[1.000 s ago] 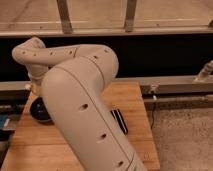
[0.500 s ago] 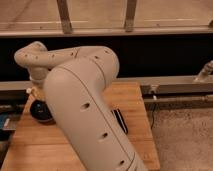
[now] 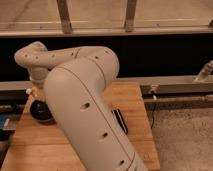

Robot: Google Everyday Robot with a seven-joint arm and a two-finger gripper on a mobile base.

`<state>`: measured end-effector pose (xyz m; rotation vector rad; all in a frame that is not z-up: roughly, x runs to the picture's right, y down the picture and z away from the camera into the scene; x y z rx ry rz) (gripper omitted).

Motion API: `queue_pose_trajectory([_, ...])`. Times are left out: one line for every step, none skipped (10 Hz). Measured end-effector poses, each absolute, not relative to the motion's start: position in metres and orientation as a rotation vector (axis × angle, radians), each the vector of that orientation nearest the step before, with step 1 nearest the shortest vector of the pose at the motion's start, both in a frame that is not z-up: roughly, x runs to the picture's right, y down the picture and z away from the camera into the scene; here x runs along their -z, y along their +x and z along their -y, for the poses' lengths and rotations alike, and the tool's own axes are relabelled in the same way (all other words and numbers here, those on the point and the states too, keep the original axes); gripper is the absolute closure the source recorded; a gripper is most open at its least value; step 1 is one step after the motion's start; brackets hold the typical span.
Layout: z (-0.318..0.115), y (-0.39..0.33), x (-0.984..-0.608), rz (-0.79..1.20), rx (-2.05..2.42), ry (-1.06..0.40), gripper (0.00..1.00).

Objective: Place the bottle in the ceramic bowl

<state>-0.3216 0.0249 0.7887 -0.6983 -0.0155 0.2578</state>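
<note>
Camera view puts the claw [image 3: 36, 91] at the far left of the table [image 3: 75, 145], mostly hidden behind the arm's [image 3: 85, 110] bulk. Its fingers are closed. A small pale piece with a light tip pokes out beside the wrist, likely the bottle [image 3: 31, 92], so the grip is probably on it; not enough shows to be sure. Directly below sits the bowl [image 3: 41, 111], dark and round, half covered by the arm, near the table's left edge. A flat black bar [image 3: 120, 121] lies right of the arm, well apart from the bowl.

Progress, as judged: bottle appears lifted and carried over the bowl. Left to do: lower, let go, pull back. Bowl's inside is hidden, so placement unconfirmed.
</note>
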Motion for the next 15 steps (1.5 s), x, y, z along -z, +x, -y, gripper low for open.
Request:
queue_pose_trajectory([-0.027,-0.323,-0.791,0.019,-0.253,-0.714,1.0])
queue_pose_trajectory([-0.031,-0.323,-0.796,0.016,-0.249,-0.733,1.0])
queue_pose_trajectory([-0.041,-0.325,-0.805,0.017,-0.242,-0.76,1.0])
queue_pose_trajectory([-0.05,-0.328,-0.812,0.018,-0.236,-0.78,1.0])
queue_pose_trajectory([-0.055,-0.33,-0.815,0.02,-0.231,-0.793,1.0])
queue_pose_trajectory([-0.061,-0.334,-0.817,0.024,-0.224,-0.811,1.0])
queue_pose_trajectory([-0.066,-0.336,-0.82,0.028,-0.216,-0.829,1.0])
queue_pose_trajectory([-0.074,-0.347,-0.823,0.047,-0.188,-0.86,0.91])
queue_pose_trajectory([-0.076,-0.353,-0.823,0.056,-0.175,-0.873,0.79])
queue_pose_trajectory([-0.077,-0.354,-0.824,0.06,-0.169,-0.881,0.69])
queue_pose_trajectory([-0.078,-0.355,-0.824,0.063,-0.163,-0.887,0.57])
queue_pose_trajectory([-0.079,-0.356,-0.825,0.066,-0.159,-0.892,0.48])
queue_pose_trajectory([-0.079,-0.357,-0.824,0.068,-0.156,-0.894,0.4])
queue_pose_trajectory([-0.08,-0.356,-0.824,0.072,-0.154,-0.896,0.28])
queue_pose_trajectory([-0.078,-0.355,-0.824,0.081,-0.155,-0.897,0.22])
